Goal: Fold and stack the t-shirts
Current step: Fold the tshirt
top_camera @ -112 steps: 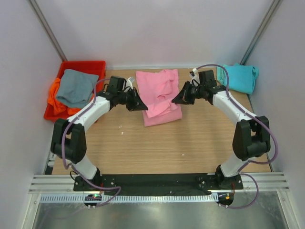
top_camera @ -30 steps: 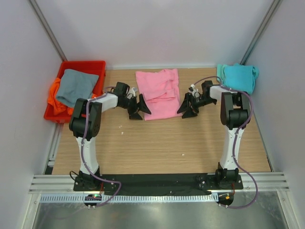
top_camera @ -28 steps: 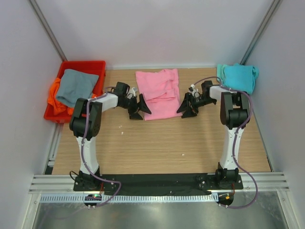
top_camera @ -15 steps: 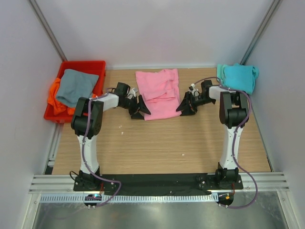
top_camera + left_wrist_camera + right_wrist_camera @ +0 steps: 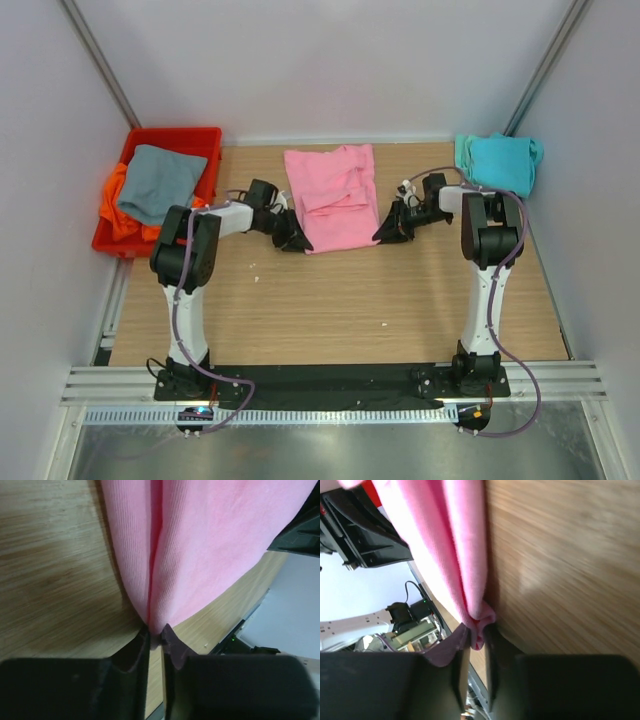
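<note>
Left pincer [image 5: 156,632] and right pincer [image 5: 476,631] have closed on pink t-shirt [image 5: 335,200].

Compared with a few seconds back, the pink t-shirt [image 5: 335,200] goes from lumpy, with a thick doubled bit sagging toward the near side, to flatter and shorter with a straighter near edge. Both arms change shape too: the elbows are no longer swung out wide and low, and each arm now stands tall over its base and reaches in sideways. In the last second, the left gripper [image 5: 297,241] and right gripper [image 5: 385,232] go from gaping wide just off the shirt's two near corners to sliding onto them, jaws nearly together, each pinching a bit of pink cloth.
</note>
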You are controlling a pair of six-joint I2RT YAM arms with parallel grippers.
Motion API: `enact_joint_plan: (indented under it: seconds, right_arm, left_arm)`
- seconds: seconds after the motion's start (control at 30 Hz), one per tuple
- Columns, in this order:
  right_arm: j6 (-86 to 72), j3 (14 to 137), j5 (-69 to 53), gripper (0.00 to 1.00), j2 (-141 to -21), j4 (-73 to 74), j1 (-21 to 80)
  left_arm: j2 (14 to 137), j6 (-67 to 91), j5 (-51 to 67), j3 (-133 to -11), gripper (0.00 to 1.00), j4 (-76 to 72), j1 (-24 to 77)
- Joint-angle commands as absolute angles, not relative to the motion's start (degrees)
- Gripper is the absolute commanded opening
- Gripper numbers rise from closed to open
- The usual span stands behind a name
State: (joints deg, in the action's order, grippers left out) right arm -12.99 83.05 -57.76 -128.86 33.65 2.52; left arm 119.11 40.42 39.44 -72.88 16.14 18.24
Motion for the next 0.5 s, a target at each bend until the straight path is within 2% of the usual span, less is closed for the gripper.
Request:
enact_joint_plan:
  seconds: [0.0, 0.07, 0.17, 0.47]
  right_arm:
    - [-11.51, 80.77, -51.68, 0.2, -129.11, 31.9, 3.16]
    - [-11.08, 80.07, -51.77, 0.1, -128.67, 32.17, 3.08]
    - [-10.2, 78.58, -51.68, 0.02, -126.22, 32.61, 3.16]
    - [-6.51, 75.32, -53.61, 0.02, -107.87, 37.79, 3.16]
  left_arm:
    - [119.53, 39.29, 34.37, -70.93, 0.11, 16.79, 19.6]
    - [119.09, 39.55, 34.1, -70.58, 0.0, 16.79, 19.95]
    - [116.55, 39.64, 34.1, -69.52, 0.0, 16.61, 19.87]
    - [97.77, 38.76, 36.47, -68.03, 0.0, 17.31, 19.6]
